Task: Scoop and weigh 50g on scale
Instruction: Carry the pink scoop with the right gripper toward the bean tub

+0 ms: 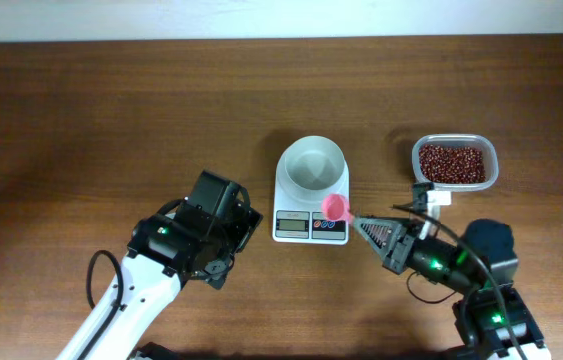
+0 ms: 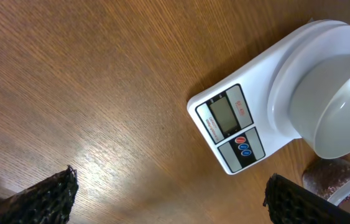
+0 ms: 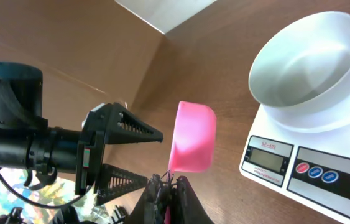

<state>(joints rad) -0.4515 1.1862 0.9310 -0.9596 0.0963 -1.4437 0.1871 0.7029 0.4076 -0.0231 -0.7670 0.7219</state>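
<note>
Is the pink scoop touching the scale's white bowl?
Apart. The right wrist view shows a strip of bare table between the pink scoop and the bowl, so a gap separates them.

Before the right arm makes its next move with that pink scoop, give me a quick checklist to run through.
1. Grip: right gripper shut on pink scoop, ok.
2. Scoop empty: ok.
3. Weighing spot: bowl seated on scale, empty, ok.
4. Reading: display zeroed, cannot tell, digits too small.
5. Supply: tub of beans uncovered, ok.
6. Other arm: left gripper open, touching nothing, ok.
</note>
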